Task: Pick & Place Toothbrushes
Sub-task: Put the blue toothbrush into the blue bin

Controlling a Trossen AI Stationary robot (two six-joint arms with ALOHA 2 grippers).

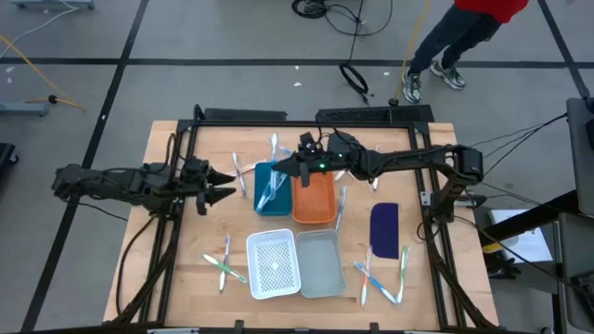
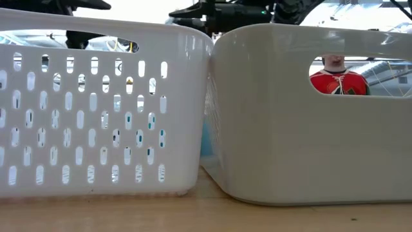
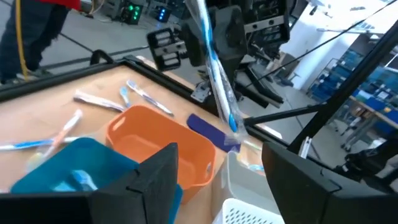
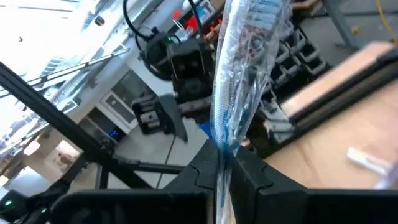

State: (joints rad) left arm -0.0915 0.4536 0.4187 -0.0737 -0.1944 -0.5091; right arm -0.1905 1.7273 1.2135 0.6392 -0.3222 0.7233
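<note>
clearly the right gripper (image 4: 222, 163) has its fingers pinched shut on the middle of a wrapped toothbrush (image 4: 244, 68), whitish with blue inside clear crinkly film, so the brush hangs free beyond the fingertips and can be lowered into a bin. seen from above, that gripper sits over the seam between the teal bin (image 1: 261, 176) and the orange bin (image 1: 320, 206), with the held brush slanting out from the fingers across the teal one. its long axis runs diagonally; in the left wrist view it shows as a steep slant (image 3: 216, 68), one end high and the other end dipping toward the orange bin's far rim. which end carries the bristles i cannot tell through the wrap.

the left gripper (image 1: 225, 186) stands just beside the teal bin, fingers partly open with nothing between them, apparently waiting clear of the drop. other toothbrushes (image 1: 223, 263) lie scattered on the wooden table (image 1: 167, 232), well apart from both sets of fingers. likely next is lowering and letting go.
</note>
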